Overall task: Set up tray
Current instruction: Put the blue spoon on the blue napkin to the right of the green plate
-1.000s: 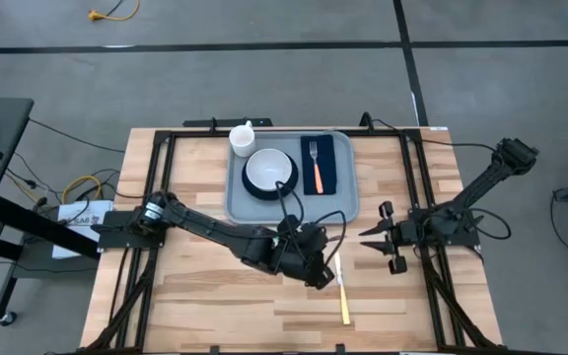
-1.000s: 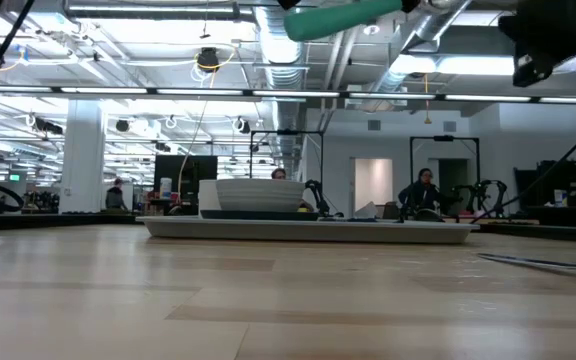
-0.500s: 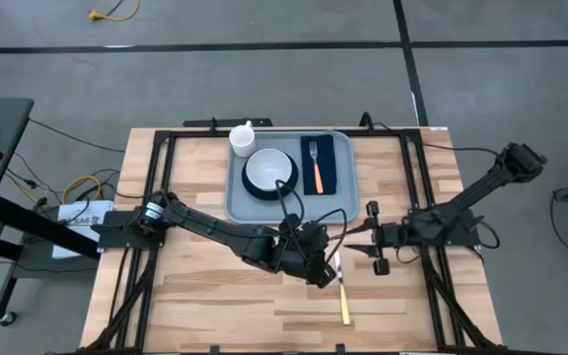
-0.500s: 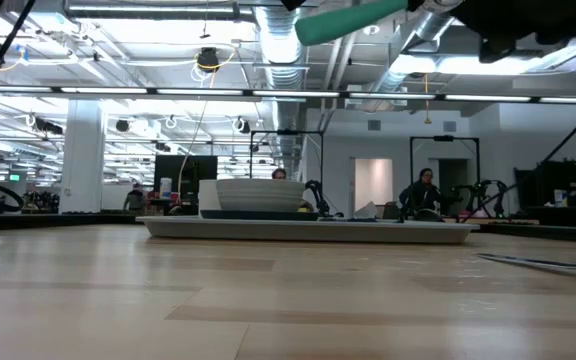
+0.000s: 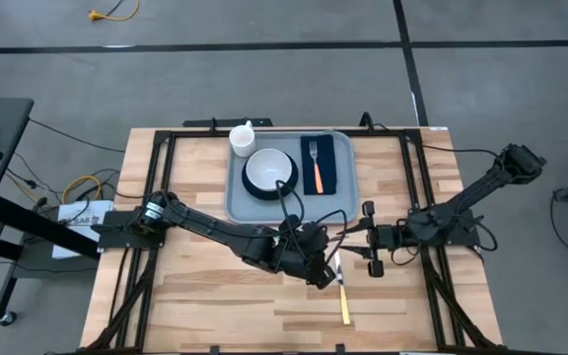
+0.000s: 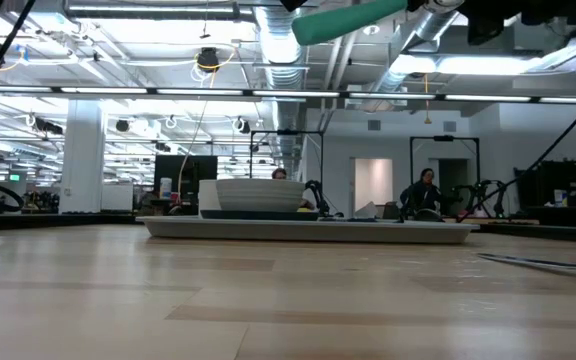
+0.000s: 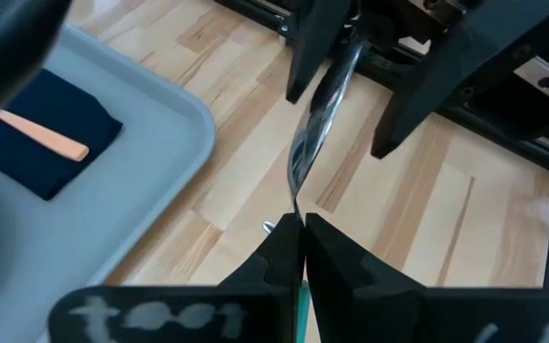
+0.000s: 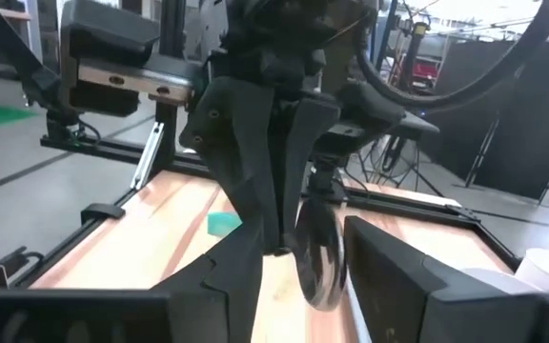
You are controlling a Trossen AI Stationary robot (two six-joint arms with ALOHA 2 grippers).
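The grey-blue tray lies at the table's far middle. It carries a white bowl, a white cup and a dark napkin with an orange-handled fork on it. My left gripper hovers above the table's middle, shut on a spoon with a green handle. The spoon's metal bowl points at my right gripper. That gripper is open and level, its fingers standing on either side of the spoon's bowl. I see no touch there. My left gripper pinches the spoon between its two fingers where the metal stem meets the green handle. The fingers slant down from the table's left and lie along the spoon. The spoon is lifted clear of the table, with its bowl sticking out past the fingertips toward the right.
A knife with a yellow handle lies on the wood near the front, just below the two grippers. Black frame rails run along the table's left and right sides. Bare wood shows at the front left.
My right gripper has moved toward the table's left and risen a little. It has closed in on the spoon that my left gripper holds still, and now its fingers flank the spoon's bowl.
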